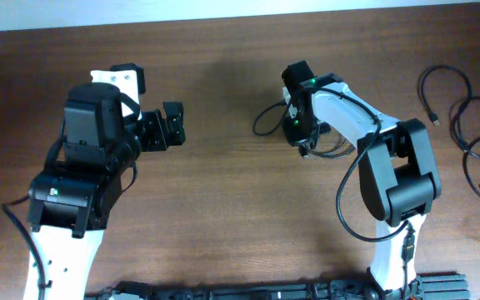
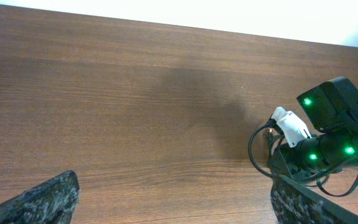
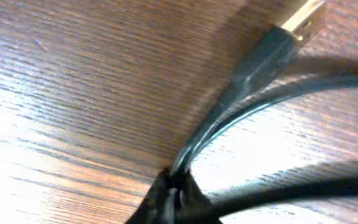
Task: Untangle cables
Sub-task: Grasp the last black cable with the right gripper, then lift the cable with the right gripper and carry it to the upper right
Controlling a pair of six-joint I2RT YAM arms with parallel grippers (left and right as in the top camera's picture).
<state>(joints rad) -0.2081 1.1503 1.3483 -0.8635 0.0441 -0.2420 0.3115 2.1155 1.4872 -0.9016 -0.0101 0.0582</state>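
Note:
A small loop of my right arm's own wiring hangs beside my right gripper (image 1: 298, 137). In the right wrist view the right gripper (image 3: 176, 194) is shut on a black cable (image 3: 229, 106) that ends in a gold-tipped plug (image 3: 298, 15). Another cable strand crosses the lower right of that view. More loose black cables (image 1: 465, 125) lie in loops at the far right of the table. My left gripper (image 1: 170, 127) is open and empty, well left of the bundle. In the left wrist view its fingers (image 2: 173, 205) frame bare table, with the wiring loop (image 2: 255, 151) at the right.
The right arm's wrist with green lights (image 2: 328, 130) sits over the cable bundle. The table's far edge (image 2: 166, 22) runs along the top. The arm bases stand at the front edge (image 1: 240, 292).

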